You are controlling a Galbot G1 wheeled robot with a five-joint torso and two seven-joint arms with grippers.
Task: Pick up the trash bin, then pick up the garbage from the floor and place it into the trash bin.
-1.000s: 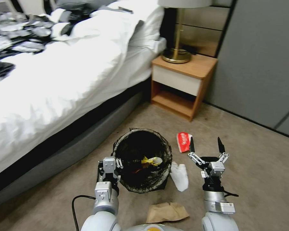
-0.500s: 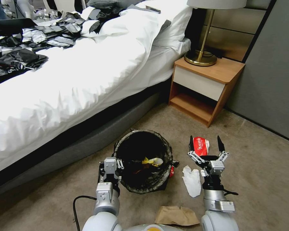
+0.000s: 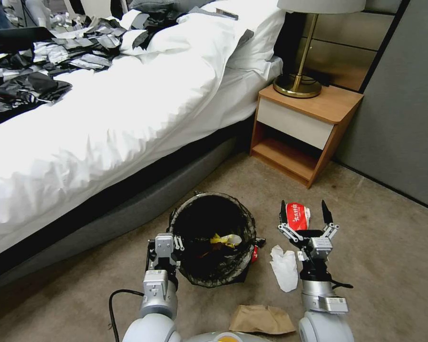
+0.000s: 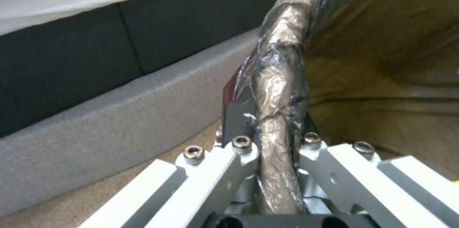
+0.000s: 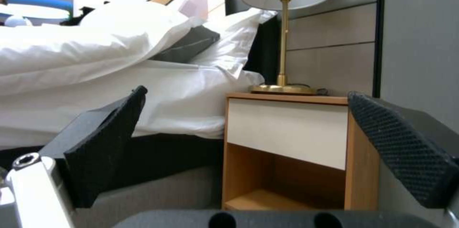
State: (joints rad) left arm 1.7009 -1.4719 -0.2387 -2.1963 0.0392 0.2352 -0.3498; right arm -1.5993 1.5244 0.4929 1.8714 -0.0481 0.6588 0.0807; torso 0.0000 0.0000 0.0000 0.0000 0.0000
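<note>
Change: nothing moves since half a second ago.
Left gripper (image 3: 168, 243): still clamps trash bin (image 3: 213, 237) crinkled liner rim.
Right gripper (image 3: 303, 214): spread wide, empty, near red-and-white wrapper (image 3: 297, 216).

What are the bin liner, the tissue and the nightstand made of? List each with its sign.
Liner: thin glossy dark plastic film, judging by the crinkles and sheen at the rim.
Tissue: soft matte white paper, crumpled.
Nightstand: looks like wood or wood-look laminate, warm brown grain, with a smooth white drawer front.
</note>
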